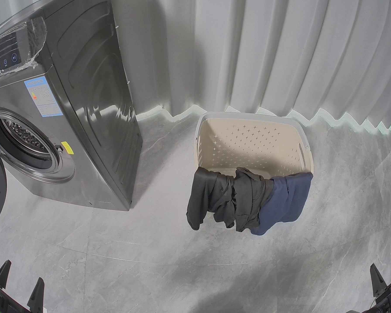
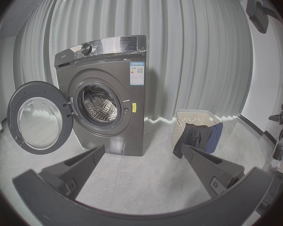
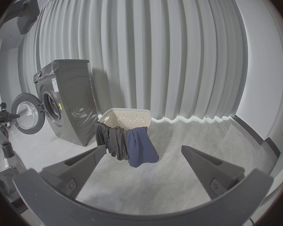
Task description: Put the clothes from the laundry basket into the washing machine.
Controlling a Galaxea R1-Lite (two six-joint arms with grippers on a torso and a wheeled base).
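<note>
Grey stone floor (image 1: pixel 160 257) lies under your left gripper (image 2: pixel 142 148) and right gripper (image 3: pixel 142 148), both spread and empty. Well ahead of them, black and navy clothes (image 1: pixel 247 196) hang over the rim of the cream plastic laundry basket (image 1: pixel 252 115). Tug them and it may tip.

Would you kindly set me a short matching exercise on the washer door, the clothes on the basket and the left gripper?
1 washer door
2 black clothes
3 navy garment
4 left gripper

A on the basket rim, farther from the washer
B swung wide on its hinge
C open, holding nothing
D on the basket rim, nearer the washer

Pairs: 1-B; 2-D; 3-A; 4-C
</note>
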